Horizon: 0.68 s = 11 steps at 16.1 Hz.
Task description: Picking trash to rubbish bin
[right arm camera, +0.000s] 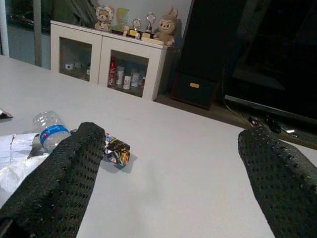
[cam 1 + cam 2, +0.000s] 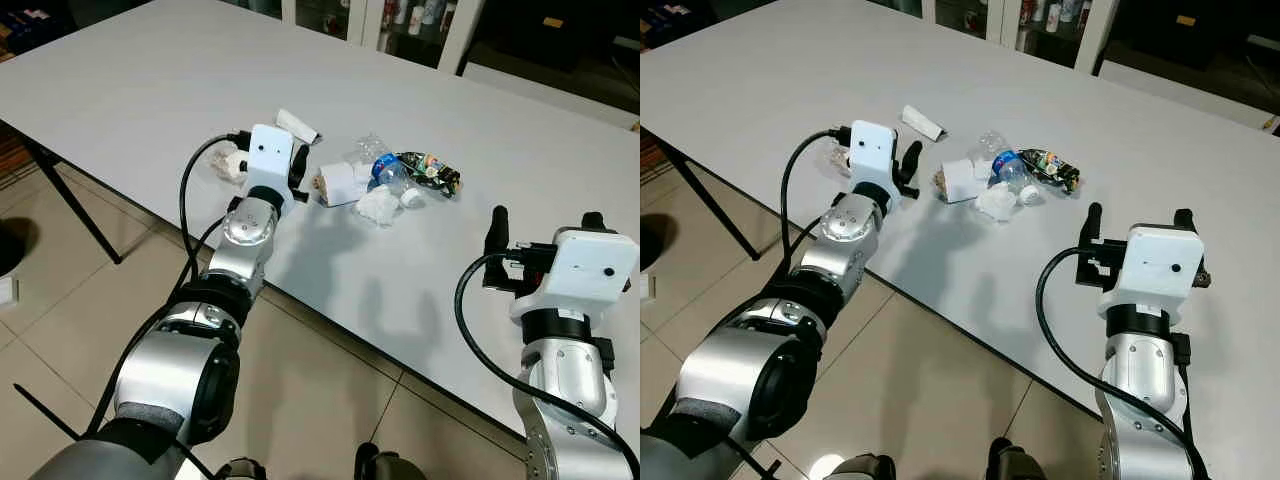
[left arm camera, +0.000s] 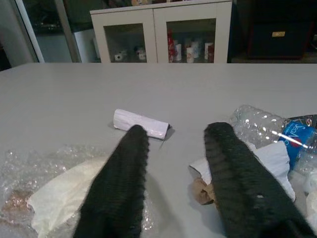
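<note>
Trash lies in a heap on the grey table (image 2: pixel 150 90): a crushed clear bottle (image 2: pixel 375 160) with a blue label, a crumpled piece of white and brown paper, a crumpled tissue (image 2: pixel 378 205), a colourful wrapper (image 2: pixel 430 170) and a rolled white paper (image 2: pixel 297 125). A clear plastic bag (image 2: pixel 228 165) holding white paper lies left of the heap. My left gripper (image 2: pixel 298 165) is open low over the table, between the bag and the white and brown paper, with nothing between its fingers (image 3: pixel 124 168). My right gripper (image 2: pixel 545 225) stands wide open near the table's front edge, right of the heap.
A black table leg (image 2: pixel 70 205) slants down to the tiled floor (image 2: pixel 330 380) at the left. Beyond the far edge of the table stands a white glass-door cabinet (image 3: pixel 163 29). Bare table surface stretches behind the trash.
</note>
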Motion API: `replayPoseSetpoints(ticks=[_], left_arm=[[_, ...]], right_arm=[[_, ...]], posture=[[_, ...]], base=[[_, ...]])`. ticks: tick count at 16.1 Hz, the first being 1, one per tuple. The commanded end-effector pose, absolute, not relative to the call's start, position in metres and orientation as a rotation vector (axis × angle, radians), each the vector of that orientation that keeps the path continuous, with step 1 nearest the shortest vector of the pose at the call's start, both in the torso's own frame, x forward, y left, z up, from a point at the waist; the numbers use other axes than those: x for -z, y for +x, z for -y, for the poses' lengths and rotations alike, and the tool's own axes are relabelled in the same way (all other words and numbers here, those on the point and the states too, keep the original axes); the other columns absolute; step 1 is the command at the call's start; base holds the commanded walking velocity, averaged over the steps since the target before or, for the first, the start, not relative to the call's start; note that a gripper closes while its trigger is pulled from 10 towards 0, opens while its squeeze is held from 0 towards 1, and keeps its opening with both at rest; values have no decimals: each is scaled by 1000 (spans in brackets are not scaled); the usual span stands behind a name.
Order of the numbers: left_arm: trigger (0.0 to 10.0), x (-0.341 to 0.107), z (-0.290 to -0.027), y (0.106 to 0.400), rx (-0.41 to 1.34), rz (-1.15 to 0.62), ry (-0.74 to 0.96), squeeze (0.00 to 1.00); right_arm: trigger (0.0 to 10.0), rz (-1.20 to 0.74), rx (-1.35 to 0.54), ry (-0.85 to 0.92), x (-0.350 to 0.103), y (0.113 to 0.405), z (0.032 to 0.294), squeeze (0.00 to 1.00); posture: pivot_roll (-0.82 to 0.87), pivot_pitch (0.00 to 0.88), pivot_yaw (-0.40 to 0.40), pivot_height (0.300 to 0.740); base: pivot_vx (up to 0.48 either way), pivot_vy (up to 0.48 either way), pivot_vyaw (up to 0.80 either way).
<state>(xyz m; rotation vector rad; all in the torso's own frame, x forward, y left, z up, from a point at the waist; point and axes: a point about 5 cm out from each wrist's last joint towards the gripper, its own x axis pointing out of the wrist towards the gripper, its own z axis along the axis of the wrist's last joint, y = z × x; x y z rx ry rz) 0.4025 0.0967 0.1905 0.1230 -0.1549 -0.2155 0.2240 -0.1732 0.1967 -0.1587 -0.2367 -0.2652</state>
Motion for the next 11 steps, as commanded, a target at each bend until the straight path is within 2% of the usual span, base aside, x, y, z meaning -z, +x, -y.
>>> replayPoseSetpoints(ticks=[1, 6, 7, 10, 11], left_arm=[[10000, -199, -93, 403, 224, 190, 120, 1000], [10000, -184, -78, 395, 267, 159, 100, 1000], [10000, -171, -65, 388, 311, 126, 75, 1000], [10000, -162, -48, 380, 340, 99, 41, 1000], [10000, -162, -46, 379, 350, 98, 27, 286]], right_arm=[[10000, 239, 280, -154, -196, 224, 176, 0], [10000, 231, 294, -143, -194, 224, 178, 0], [10000, 229, 291, -146, -194, 225, 178, 0], [10000, 230, 289, -147, -194, 225, 180, 0], [10000, 229, 287, -147, -194, 225, 180, 0]], posture=[[-9, 108, -2, 740], [-15, 107, 0, 740], [-14, 101, -6, 740], [-9, 101, -14, 740], [-7, 100, -17, 740]], base=[[0, 0, 0], [0, 0, 0], [0, 0, -781], [0, 0, -792], [0, 0, -800]])
